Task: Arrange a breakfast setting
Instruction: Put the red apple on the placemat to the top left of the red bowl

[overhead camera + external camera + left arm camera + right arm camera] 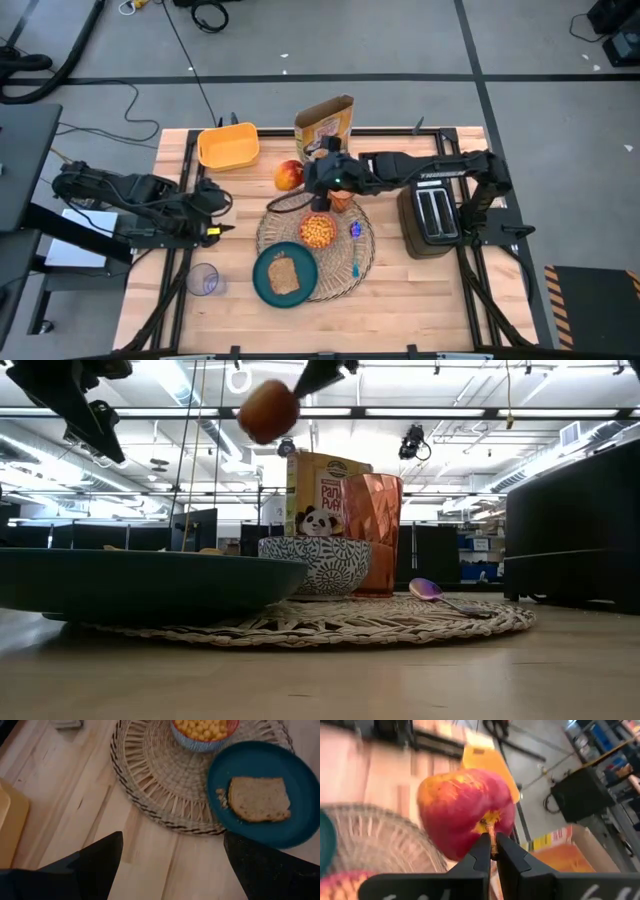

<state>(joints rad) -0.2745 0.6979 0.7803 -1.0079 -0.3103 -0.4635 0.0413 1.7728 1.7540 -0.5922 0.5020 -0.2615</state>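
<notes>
A round woven placemat (368,258) lies at the table's middle. On it are a teal plate (262,281) with toast (285,275), a small bowl of orange cereal (318,231), a translucent orange cup (342,200) and a blue spoon (355,246). My right gripper (312,176) is shut on a red apple (289,176), held in the air beyond the placemat's far left rim; the apple also shows high in the low view (268,410). My left gripper (170,865) is open and empty, over the bare table left of the placemat (165,785). My right gripper pinches the apple's stem (490,831) between its two fingertips (481,851). The fingers come from the table's right, slanting down. The apple (465,812) sticks out sideways beyond the fingertips, stem end toward the gripper, lifted clear of the table and the placemat.
A yellow square bin (228,146) and a cereal box (323,125) stand at the far edge. A black toaster (430,220) stands right of the placemat. A clear cup (203,280) stands near the table's left front.
</notes>
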